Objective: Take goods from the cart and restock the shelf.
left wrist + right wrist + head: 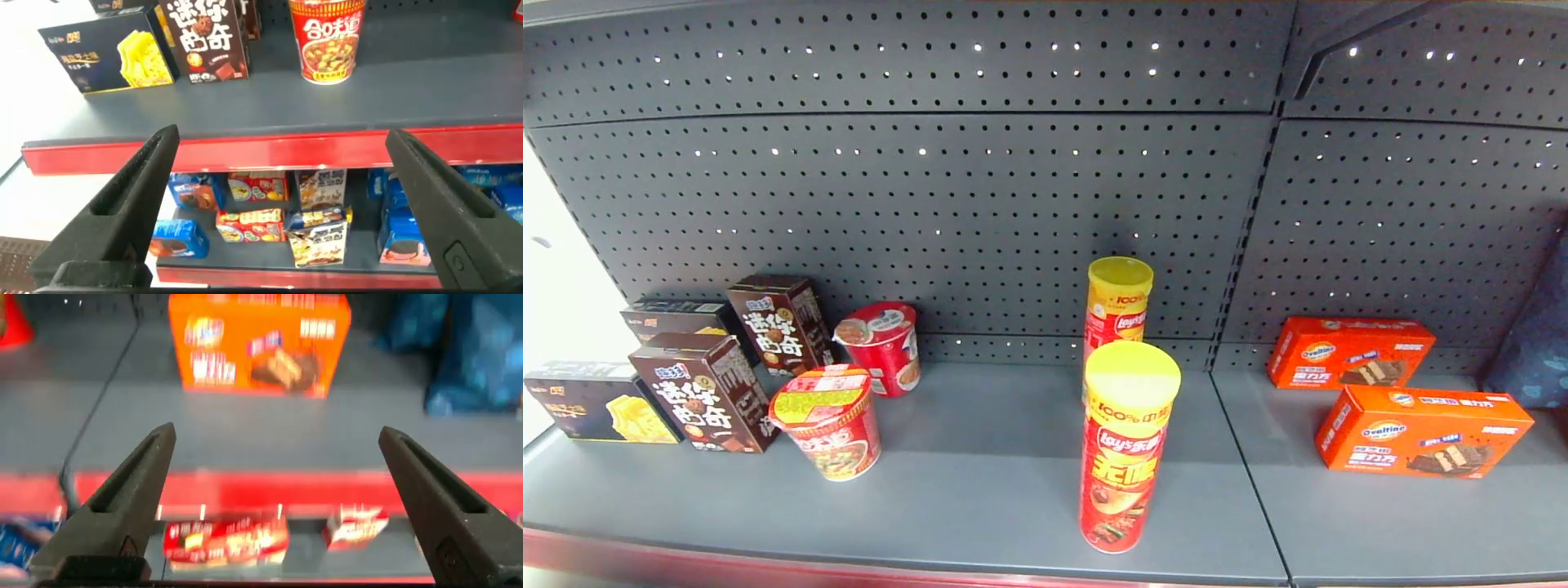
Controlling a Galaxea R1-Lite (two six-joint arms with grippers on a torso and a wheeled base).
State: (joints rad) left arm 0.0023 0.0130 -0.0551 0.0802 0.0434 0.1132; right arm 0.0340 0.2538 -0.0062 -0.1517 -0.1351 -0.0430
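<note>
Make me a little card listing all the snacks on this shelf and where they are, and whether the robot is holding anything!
Shelf: grey shelf, red front edge
Middle: front chip can, back chip can, both upright
Left of cans: front noodle cup, back noodle cup
Further left: front brown box, back brown box
Far left: front black box, back black box
Right section: front orange box, back orange box
Left end effector: open, empty
Right end effector: open, empty

Grey shelf [980, 490] with a red front edge, dark hole-dotted pegboard [931, 204] behind. Red chip cans [1123, 457], yellow lids; orange boxes [1421, 429] at three o'clock; brown boxes [707, 392] at nine.
</note>
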